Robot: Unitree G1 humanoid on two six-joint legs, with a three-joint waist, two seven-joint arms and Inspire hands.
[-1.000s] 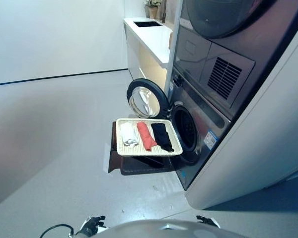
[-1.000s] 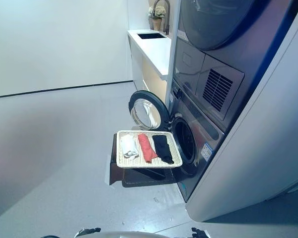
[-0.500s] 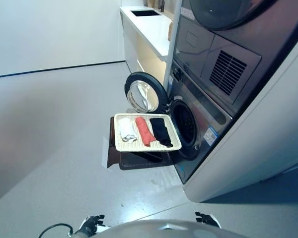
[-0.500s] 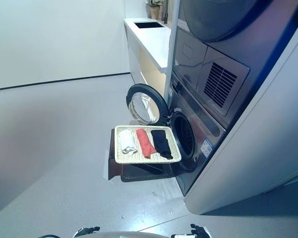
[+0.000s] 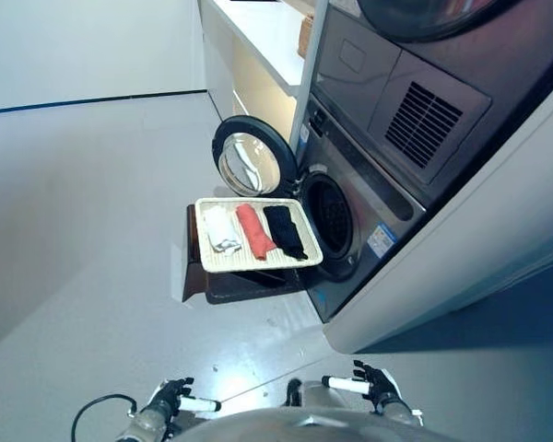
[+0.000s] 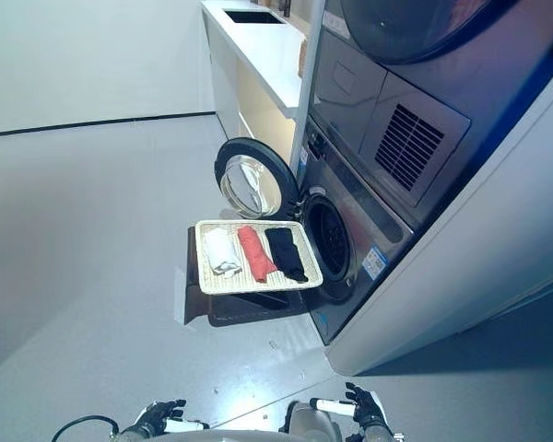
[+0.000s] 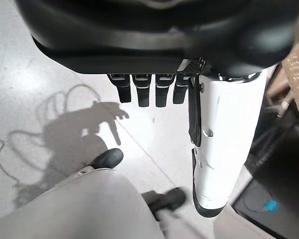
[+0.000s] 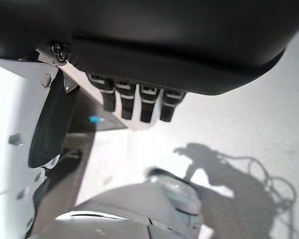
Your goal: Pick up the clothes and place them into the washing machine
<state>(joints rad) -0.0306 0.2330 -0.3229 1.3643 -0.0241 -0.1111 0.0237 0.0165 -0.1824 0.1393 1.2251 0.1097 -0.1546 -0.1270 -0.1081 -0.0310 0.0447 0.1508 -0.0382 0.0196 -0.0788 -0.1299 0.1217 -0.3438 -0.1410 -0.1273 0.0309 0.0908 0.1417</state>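
Both of my hands have come up into sight since a second ago, when only their dark fingertips peeked over the bottom edge of the head views; the whole scene has also slid up and left, which is my head turning, not the things moving. My left hand (image 5: 170, 401) hangs low with its fingers straight and relaxed and the white-covered thumb jutting out beside them, holding nothing. My right hand (image 5: 376, 386) is the same: fingers loose in a row, white thumb cover extended, empty over the smooth, glossy grey floor (image 5: 83, 212).

Well ahead of both hands, far beyond reach, sits a shallow rectangular woven tray (image 5: 214, 262) of pale cream wicker, resting on a dark boxy stand (image 5: 230, 284). Three folded clothes lie side by side in it, each a narrow oblong: a white cloth (image 5: 220, 228) nearest my left side, a coral-red cloth (image 5: 252, 231) in the middle, and a black cloth (image 5: 283, 230) nearest the machine. None of them touches my hands.

Just beyond the tray's right edge is the washing machine (image 5: 369, 198), dark metallic grey, its round drum opening (image 5: 329, 214) uncovered. The circular door (image 5: 251, 167), a black ring around clear glass, stands swung open behind the tray. Above it, a second machine shows a slatted vent (image 5: 422, 123).
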